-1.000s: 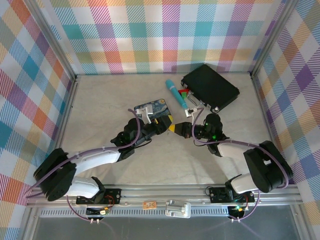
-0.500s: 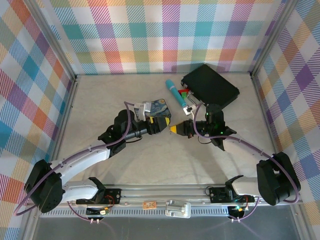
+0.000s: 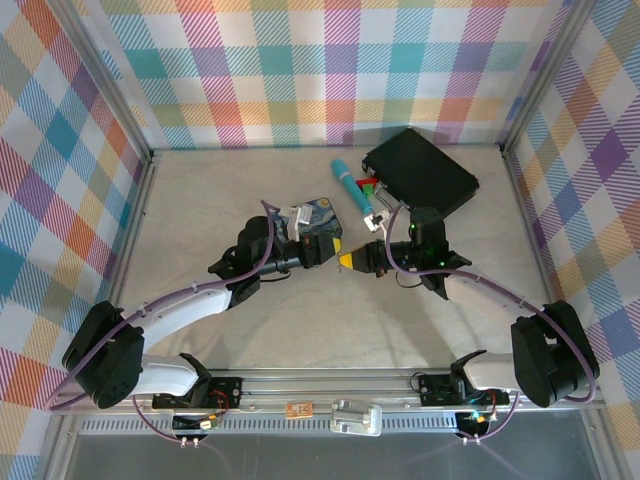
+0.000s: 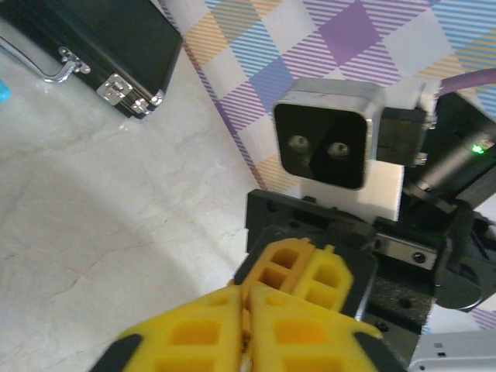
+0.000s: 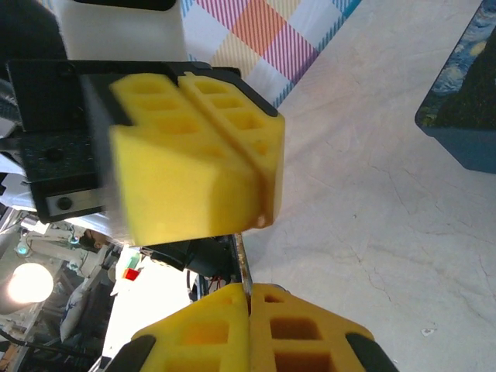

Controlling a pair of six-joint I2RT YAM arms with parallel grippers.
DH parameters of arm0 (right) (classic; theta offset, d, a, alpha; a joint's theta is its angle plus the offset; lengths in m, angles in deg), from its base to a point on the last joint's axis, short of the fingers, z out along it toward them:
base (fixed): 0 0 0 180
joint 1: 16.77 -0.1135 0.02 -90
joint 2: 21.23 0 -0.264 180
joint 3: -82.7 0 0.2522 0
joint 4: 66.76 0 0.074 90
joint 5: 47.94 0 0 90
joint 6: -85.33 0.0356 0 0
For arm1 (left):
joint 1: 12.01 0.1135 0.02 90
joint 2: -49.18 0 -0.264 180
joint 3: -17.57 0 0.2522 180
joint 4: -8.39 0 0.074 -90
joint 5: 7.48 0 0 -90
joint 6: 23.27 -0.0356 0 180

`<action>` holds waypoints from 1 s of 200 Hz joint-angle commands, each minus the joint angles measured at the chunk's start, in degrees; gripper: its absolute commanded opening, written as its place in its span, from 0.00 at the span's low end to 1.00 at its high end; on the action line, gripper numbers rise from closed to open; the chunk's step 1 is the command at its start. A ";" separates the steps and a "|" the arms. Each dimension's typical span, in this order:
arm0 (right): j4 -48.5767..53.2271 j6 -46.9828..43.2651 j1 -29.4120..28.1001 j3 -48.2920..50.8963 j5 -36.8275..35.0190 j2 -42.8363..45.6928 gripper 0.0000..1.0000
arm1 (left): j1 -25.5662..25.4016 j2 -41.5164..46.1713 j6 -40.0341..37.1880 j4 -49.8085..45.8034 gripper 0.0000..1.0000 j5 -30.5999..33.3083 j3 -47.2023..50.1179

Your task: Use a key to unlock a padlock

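- The left gripper point(image 3: 330, 249) sits just left of centre in the top view, pointing right. In its own wrist view its yellow pads point(image 4: 194, 333) are pressed together at the bottom edge.
- The starry-print tin point(image 3: 322, 211) lies just above that gripper.
- The teal stick point(image 3: 353, 188) lies tilted, upper centre.
- The right gripper point(image 3: 351, 260) points left, tip to tip with the left one. Its pads point(image 5: 302, 333) are closed, with a thin grey sliver point(image 5: 246, 293) at their seam. Whether that sliver is the key cannot be told.
- The padlock is too small or hidden to place.
- The black case point(image 3: 420, 172) lies in the upper right.
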 commanded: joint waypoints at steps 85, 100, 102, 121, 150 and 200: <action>-8.27 7.90 0.60 4.09 -8.41 4.73 0.41 | -0.04 0.41 3.39 6.75 0.00 3.76 2.30; -14.62 11.93 0.60 6.21 -7.98 4.56 0.41 | -0.13 0.25 3.75 8.30 0.00 4.40 2.74; -15.33 12.44 0.60 6.46 -7.97 4.53 0.41 | -0.13 0.21 3.76 8.40 0.00 4.46 2.82; -22.81 15.81 0.60 9.29 -10.30 4.27 0.42 | -0.10 -0.05 3.94 9.03 0.00 4.90 2.67; -28.13 17.02 0.16 11.31 -11.43 2.64 0.46 | -0.25 -0.41 4.89 10.56 0.00 4.42 2.75; -37.78 20.19 -1.02 11.60 -10.96 -1.73 0.47 | -0.92 -0.87 5.51 11.39 0.00 4.63 3.10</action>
